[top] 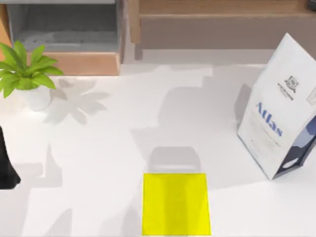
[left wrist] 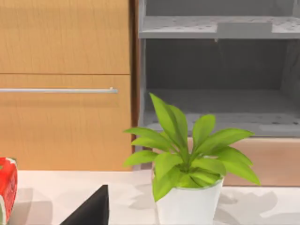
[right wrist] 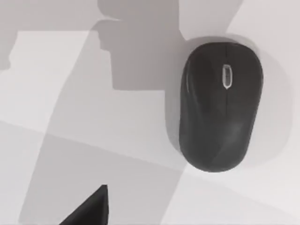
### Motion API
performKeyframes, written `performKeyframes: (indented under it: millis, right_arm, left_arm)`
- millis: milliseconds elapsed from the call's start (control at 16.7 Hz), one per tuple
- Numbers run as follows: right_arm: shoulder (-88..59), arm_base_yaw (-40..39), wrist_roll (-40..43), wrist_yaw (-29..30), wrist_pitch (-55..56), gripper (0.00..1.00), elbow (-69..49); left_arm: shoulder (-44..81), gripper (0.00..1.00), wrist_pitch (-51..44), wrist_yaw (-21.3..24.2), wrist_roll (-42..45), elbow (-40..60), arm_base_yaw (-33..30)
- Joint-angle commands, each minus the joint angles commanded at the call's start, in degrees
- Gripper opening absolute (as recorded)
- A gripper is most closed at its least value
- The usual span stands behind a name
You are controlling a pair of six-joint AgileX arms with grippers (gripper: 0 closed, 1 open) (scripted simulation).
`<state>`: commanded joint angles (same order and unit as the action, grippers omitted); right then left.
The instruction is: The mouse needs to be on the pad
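The pad (top: 176,204) is a flat bright yellow square lying at the front middle of the white table. In the right wrist view a black mouse (right wrist: 219,105) with a grey scroll wheel rests on the white tabletop. My right gripper (right wrist: 89,211) hovers above and to one side of the mouse, a dark corner of it in view, touching nothing. My left arm (top: 6,165) is parked at the table's left edge, and its gripper (left wrist: 91,211) faces the potted plant.
A white "Atlas" bag (top: 280,106) stands at the right. A potted green plant (top: 27,74) stands at the back left. Wooden cabinets and a grey shelf unit (top: 64,29) line the back. A red object (left wrist: 5,187) sits beside the left gripper.
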<state>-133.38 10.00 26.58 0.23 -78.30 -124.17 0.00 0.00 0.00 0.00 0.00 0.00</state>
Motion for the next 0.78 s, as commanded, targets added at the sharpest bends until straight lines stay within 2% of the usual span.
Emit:
performKeyframes:
  millis: [480, 780]
  right_arm:
    - [-3.1, 0.3, 0.1, 0.2, -1.9, 1.0, -2.6]
    - [-4.3, 0.5, 0.1, 0.2, 7.1, 1.0, 5.2]
  left_arm:
    - [0.0, 1.0, 0.0, 0.0, 0.0, 0.0, 0.0]
    - [0.0, 1.0, 0.0, 0.0, 0.0, 0.0, 0.0]
